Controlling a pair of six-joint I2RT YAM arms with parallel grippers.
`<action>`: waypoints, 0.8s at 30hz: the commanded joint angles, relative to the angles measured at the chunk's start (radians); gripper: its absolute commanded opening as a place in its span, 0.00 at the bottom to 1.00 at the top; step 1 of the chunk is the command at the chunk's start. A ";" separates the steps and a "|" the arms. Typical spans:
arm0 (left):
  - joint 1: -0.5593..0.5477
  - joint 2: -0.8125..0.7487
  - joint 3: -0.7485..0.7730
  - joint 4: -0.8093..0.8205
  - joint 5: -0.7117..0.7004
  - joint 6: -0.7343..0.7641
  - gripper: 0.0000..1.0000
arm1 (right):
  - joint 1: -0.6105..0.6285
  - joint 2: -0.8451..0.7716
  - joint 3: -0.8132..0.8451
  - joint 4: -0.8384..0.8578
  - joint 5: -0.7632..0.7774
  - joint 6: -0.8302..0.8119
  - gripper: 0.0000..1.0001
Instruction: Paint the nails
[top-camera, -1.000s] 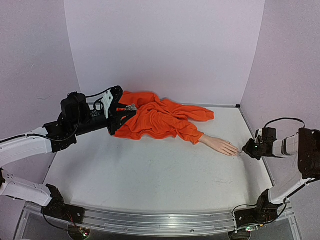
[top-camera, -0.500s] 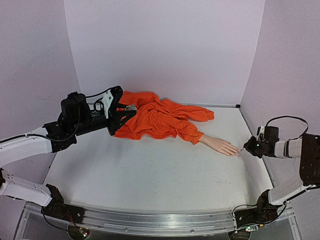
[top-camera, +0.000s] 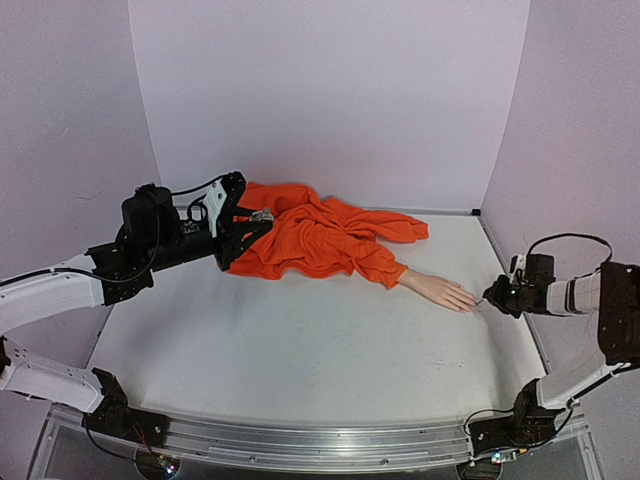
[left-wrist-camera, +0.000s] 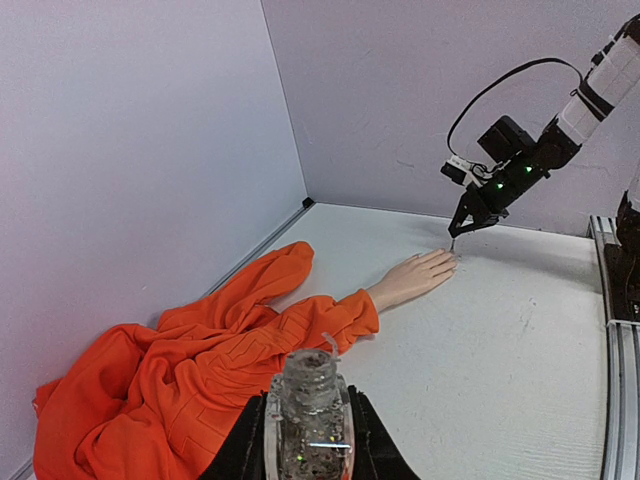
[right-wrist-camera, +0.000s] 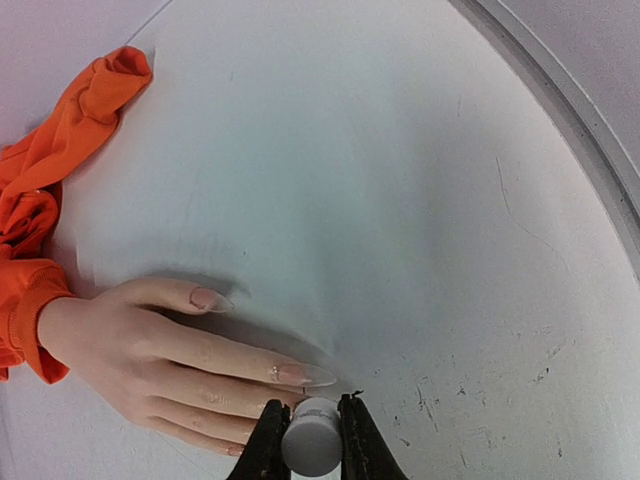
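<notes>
Holding the Bottle and the Applicator Cap

The left gripper (left-wrist-camera: 308, 452) is closed on a small clear bottle (left-wrist-camera: 308, 385), which is kept upright and holds dark, glittering material. Any marking on it is too small to be read. The right gripper (right-wrist-camera: 311, 455) is clamped narrowly on a white cap (right-wrist-camera: 312, 432). The nails (right-wrist-camera: 305, 376) are located on the mannequin hand (right-wrist-camera: 140, 345), which is laid palm down on the table (right-wrist-camera: 380, 150), emerging from an orange sleeve (right-wrist-camera: 25, 300). One long nail is positioned just beside the cap; contact cannot be determined.
</notes>
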 joint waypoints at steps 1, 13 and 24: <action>0.005 -0.003 0.022 0.058 0.015 -0.011 0.00 | 0.006 0.009 0.016 -0.004 -0.002 -0.005 0.00; 0.005 -0.004 0.023 0.058 0.017 -0.012 0.00 | 0.008 0.032 0.030 -0.023 0.018 0.002 0.00; 0.005 -0.003 0.023 0.059 0.017 -0.012 0.00 | 0.009 0.037 0.040 -0.040 0.042 0.005 0.00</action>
